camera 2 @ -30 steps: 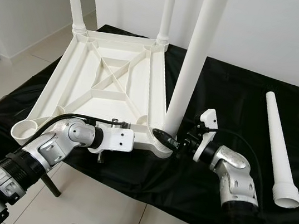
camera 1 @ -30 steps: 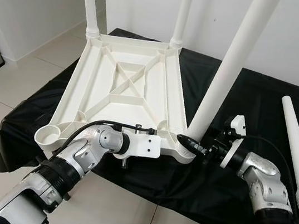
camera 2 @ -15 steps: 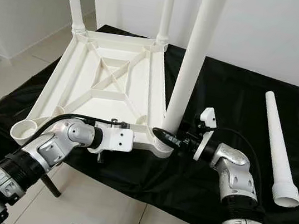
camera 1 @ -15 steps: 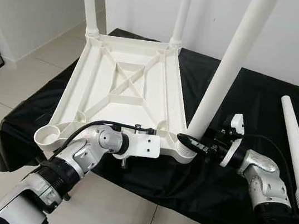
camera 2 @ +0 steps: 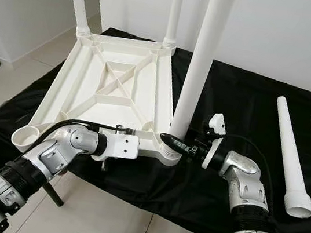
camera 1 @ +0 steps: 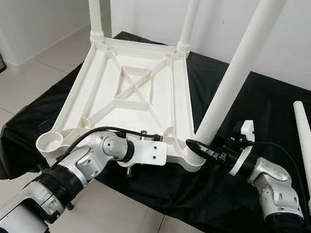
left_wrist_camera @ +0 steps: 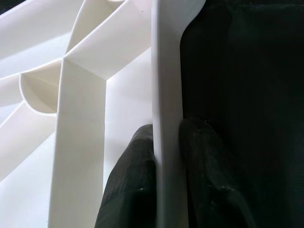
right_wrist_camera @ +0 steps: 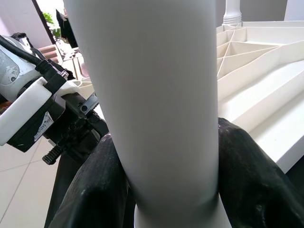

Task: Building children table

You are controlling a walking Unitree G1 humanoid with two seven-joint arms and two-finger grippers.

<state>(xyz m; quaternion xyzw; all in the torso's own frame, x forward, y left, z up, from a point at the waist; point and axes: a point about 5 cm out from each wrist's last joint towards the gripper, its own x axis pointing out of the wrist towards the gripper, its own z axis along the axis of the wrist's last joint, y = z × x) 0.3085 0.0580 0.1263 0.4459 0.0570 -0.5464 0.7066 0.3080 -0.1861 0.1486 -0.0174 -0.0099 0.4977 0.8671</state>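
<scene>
Tabletop (camera 1: 130, 89) lies upside down on the black-draped desk (camera 1: 263, 103), three legs standing up from its corners and a spare leg (camera 1: 310, 157) lying well apart to the right. The right hand (camera 1: 197, 148) grips the near-right leg (camera 1: 230, 86) at its base — long axis upright over its socket — while the left hand (left_wrist_camera: 166, 171) pinches the near rim beside it.

The two eye views look from the head forward and down, from a middle distance, and share the upturned table top (camera 1: 130, 89) on the black cloth (camera 1: 263, 103). The left wrist view looks very closely along its fingers (left_wrist_camera: 137, 190) at the table's rim. The right wrist view is equally close to the standing leg (right_wrist_camera: 156, 104).
</scene>
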